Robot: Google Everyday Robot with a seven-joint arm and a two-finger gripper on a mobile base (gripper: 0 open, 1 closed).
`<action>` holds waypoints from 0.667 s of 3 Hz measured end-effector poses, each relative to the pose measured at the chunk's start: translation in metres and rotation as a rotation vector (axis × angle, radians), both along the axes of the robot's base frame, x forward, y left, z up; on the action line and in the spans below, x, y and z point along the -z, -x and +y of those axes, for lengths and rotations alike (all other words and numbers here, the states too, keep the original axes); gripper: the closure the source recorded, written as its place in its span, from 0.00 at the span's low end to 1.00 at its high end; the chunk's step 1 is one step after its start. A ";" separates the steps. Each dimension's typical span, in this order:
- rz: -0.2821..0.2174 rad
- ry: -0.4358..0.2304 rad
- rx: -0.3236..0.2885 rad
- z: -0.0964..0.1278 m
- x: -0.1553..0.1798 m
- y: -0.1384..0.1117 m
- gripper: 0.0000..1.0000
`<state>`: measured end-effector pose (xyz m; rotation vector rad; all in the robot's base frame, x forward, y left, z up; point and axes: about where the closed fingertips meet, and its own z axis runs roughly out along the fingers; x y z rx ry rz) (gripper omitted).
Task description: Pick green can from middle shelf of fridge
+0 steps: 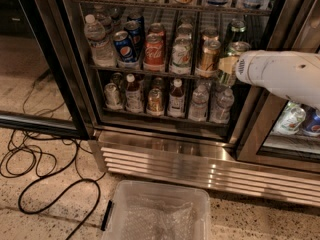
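Observation:
The fridge (200, 164) stands open, with a wire middle shelf (150, 73) holding a row of drinks. The dark green can (235, 50) with a silver top stands at the shelf's right end. My gripper (227, 64) reaches in from the right on a white arm (285, 74) and sits right against the green can's front, covering its middle. Another green can (235, 30) stands behind the can.
Left of the green can are a gold can (207, 58), a whitish can (181, 56), a Coca-Cola can (154, 51), a Pepsi can (123, 46) and a water bottle (97, 41). Bottles and cans fill the lower shelf (170, 115). A clear bin (160, 214) and black cables (40, 169) lie on the floor.

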<state>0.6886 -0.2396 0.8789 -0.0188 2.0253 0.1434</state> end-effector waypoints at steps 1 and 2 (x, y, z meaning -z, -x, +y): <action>0.062 0.001 -0.036 0.006 0.003 0.014 1.00; 0.128 -0.002 -0.095 0.014 0.004 0.039 1.00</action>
